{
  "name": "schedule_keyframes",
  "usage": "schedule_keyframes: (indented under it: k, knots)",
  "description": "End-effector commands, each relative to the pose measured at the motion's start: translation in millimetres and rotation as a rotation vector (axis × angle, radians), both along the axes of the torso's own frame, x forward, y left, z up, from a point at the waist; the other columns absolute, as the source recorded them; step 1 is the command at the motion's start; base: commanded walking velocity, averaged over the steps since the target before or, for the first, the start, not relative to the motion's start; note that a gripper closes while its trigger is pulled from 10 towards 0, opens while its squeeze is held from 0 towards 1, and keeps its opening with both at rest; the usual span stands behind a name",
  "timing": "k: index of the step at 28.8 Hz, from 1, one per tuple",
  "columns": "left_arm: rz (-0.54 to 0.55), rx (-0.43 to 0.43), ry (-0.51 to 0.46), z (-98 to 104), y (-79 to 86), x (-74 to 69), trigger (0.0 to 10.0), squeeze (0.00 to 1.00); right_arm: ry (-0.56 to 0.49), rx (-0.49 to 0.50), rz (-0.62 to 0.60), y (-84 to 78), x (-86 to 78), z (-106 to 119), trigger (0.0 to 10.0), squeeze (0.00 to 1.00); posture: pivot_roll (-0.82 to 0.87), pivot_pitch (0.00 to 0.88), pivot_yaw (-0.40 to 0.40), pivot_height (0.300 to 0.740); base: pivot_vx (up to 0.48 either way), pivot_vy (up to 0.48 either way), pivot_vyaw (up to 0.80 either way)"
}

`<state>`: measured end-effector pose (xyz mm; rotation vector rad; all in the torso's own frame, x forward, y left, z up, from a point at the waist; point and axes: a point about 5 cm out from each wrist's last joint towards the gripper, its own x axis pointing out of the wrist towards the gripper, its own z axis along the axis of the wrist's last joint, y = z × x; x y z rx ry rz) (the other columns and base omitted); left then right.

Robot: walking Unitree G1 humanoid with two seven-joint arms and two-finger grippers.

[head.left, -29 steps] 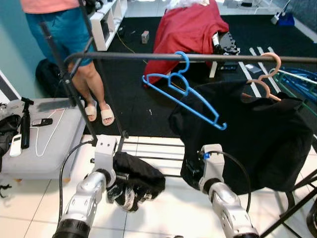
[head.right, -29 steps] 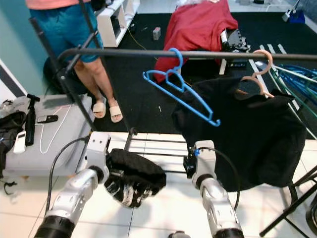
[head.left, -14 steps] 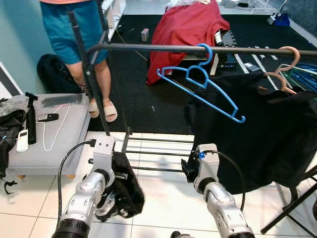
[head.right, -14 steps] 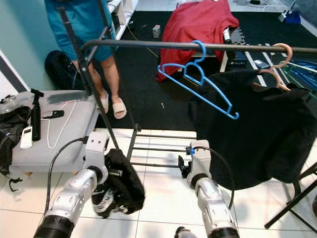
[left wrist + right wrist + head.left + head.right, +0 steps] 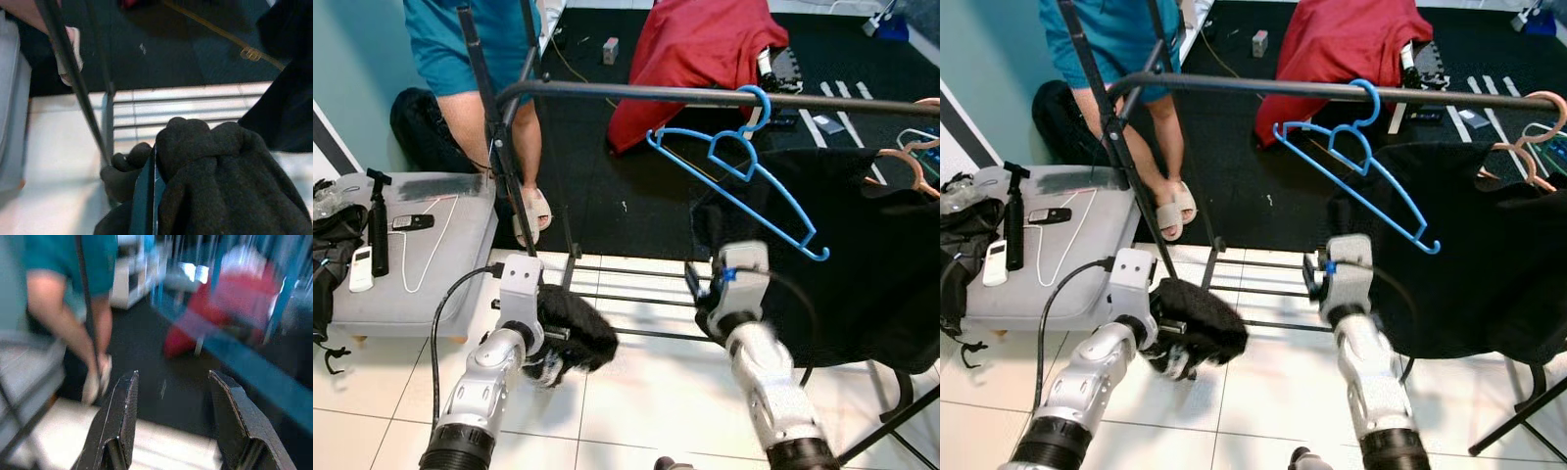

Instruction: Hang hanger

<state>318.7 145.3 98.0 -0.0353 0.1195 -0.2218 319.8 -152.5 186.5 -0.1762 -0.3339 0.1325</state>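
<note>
Left claw (image 5: 146,196): low over white tile floor (image 5: 636,411), closed on a bundled black garment (image 5: 570,331); its own closed fingers show betw. the cloth folds in wrist view (image 5: 143,193).
Right claw (image 5: 178,431): raised in front of rack, fingers (image 5: 122,416) spread apart, nothing betw. them; wrist view blurred.
Right arm (image 5: 764,382): extends up toward hanging black garment (image 5: 871,264).
Rack base (image 5: 626,299): dark cross bars on tile, just beyond both arms.
Blue hanger (image 5: 744,176): task item; hook over horizontal rail (image 5: 705,95), body tilted, lower end down to robot's right, empty.
Black garment on rail: hangs right of blue hanger, on a pink hanger (image 5: 1528,147); blue hanger's low end overlaps its front.
Rail upright (image 5: 494,137): dark pole, left end of rack, w/ diagonal brace.
Grey tabletop (image 5: 411,264): robot's left; carries white remote (image 5: 360,269), black phone (image 5: 411,222), white cable (image 5: 421,250), tall black object (image 5: 378,220), black bag (image 5: 328,264) at edge.
Person (image 5: 480,59): behind rack upright, teal shorts, light sandal (image 5: 533,211), on black rug (image 5: 626,176).
Red cloth (image 5: 695,54): draped over furniture, far side of rug.
</note>
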Motion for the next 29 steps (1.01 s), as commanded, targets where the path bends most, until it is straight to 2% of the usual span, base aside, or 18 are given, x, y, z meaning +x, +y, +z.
schedule_keyframes:
  k: [1,2,4,5,6,8,9,13,14,16,18,19,20,22,23,24,25,29]
  knots:
    - [0.000,-0.028,-0.044,7.2,0.0,-0.3,10.0,0.00,-0.033,-0.012,-0.013,-2.5,-3.0,3.6,10.0,0.00,-0.10,0.140,0.024,0.740,0.000,0.000,0.00]
    - [-0.002,-0.036,-0.058,10.0,-0.5,0.2,10.0,0.00,-0.104,-0.018,0.012,-1.4,-4.1,17.1,10.0,1.00,-0.10,0.138,0.024,0.740,0.000,0.000,0.00]
    - [0.001,-0.039,-0.073,13.4,-0.6,1.2,10.0,0.00,-0.234,-0.006,0.060,0.1,-7.5,40.6,10.0,1.00,-0.10,0.136,0.024,0.740,0.000,0.000,0.00]
    - [0.001,-0.039,-0.073,13.4,-0.6,1.2,10.0,0.00,-0.234,-0.006,0.060,0.1,-7.5,40.6,10.0,1.00,-0.10,0.136,0.024,0.740,0.000,0.000,0.00]
    - [0.002,-0.039,-0.077,14.3,-0.5,1.6,10.0,0.00,-0.287,-0.010,0.051,-2.3,-8.9,51.1,10.0,1.00,-0.10,0.136,0.024,0.740,0.000,0.000,0.00]
    - [0.002,-0.037,-0.079,14.7,-0.4,1.8,10.0,0.00,-0.315,-0.013,0.039,-4.2,-9.7,56.5,10.0,1.00,-0.10,0.136,0.024,0.740,0.000,0.000,0.00]
    - [0.002,-0.037,-0.081,15.0,0.0,1.9,10.0,0.00,-0.340,-0.025,-0.019,-12.0,-9.2,63.5,10.0,1.00,-0.10,0.132,0.024,0.740,0.000,0.000,0.00]
    - [0.001,-0.036,-0.085,15.8,0.0,2.0,10.0,0.00,-0.355,-0.039,-0.074,-20.8,-8.2,69.9,10.0,1.00,-0.10,0.132,0.024,0.740,0.000,0.000,0.00]
    - [-0.010,-0.033,-0.087,17.2,-1.0,1.8,10.0,0.00,-0.335,-0.046,-0.096,-28.7,-5.5,73.1,10.0,1.00,-0.10,0.128,0.027,0.740,0.000,0.000,0.00]
    - [-0.079,-0.027,-0.114,24.0,-7.4,0.1,10.0,0.00,-0.205,-0.035,-0.061,-41.8,4.6,69.5,10.0,1.00,-0.10,0.128,0.028,0.740,0.000,0.000,0.00]
    - [-0.079,-0.027,-0.114,24.0,-7.4,0.1,10.0,0.00,-0.205,-0.035,-0.061,-41.8,4.6,69.5,10.0,1.00,-0.10,0.128,0.028,0.740,0.000,0.000,0.00]
    - [-0.134,-0.027,-0.141,29.4,-12.2,-1.7,10.0,0.00,-0.135,-0.016,-0.043,-51.6,11.5,65.4,10.0,1.00,-0.10,0.129,0.029,0.740,0.000,0.000,0.00]
    - [-0.134,-0.027,-0.141,29.4,-12.2,-1.7,10.0,0.00,-0.135,-0.016,-0.043,-51.6,11.5,65.4,10.0,1.00,-0.10,0.129,0.029,0.740,0.000,0.000,0.00]
    - [-0.205,-0.020,-0.187,37.5,-18.3,-4.2,10.0,0.00,-0.057,0.001,-0.052,-71.4,21.7,61.5,10.0,1.00,-0.09,0.131,0.029,0.740,0.000,0.000,0.00]
    - [-0.205,-0.020,-0.187,37.5,-18.3,-4.2,10.0,0.00,-0.057,0.001,-0.052,-71.4,21.7,61.5,10.0,1.00,-0.09,0.131,0.029,0.740,0.000,0.000,0.00]
    - [-0.226,-0.012,-0.201,40.1,-19.6,-4.8,10.0,0.00,-0.046,0.001,-0.038,-77.6,24.6,63.2,10.0,0.66,-0.09,0.141,0.028,0.740,0.000,0.000,0.00]
    - [-0.236,0.000,-0.211,41.9,-19.8,-4.9,10.0,0.00,-0.042,-0.022,-0.030,-82.8,27.6,66.7,10.0,0.00,-0.09,0.148,0.028,0.740,0.000,0.000,0.00]
    - [-0.244,0.008,-0.219,43.8,-19.0,-5.6,10.0,0.00,-0.017,-0.030,0.016,-88.7,33.3,71.6,10.0,0.00,-0.09,0.159,0.029,0.740,0.000,0.000,0.00]
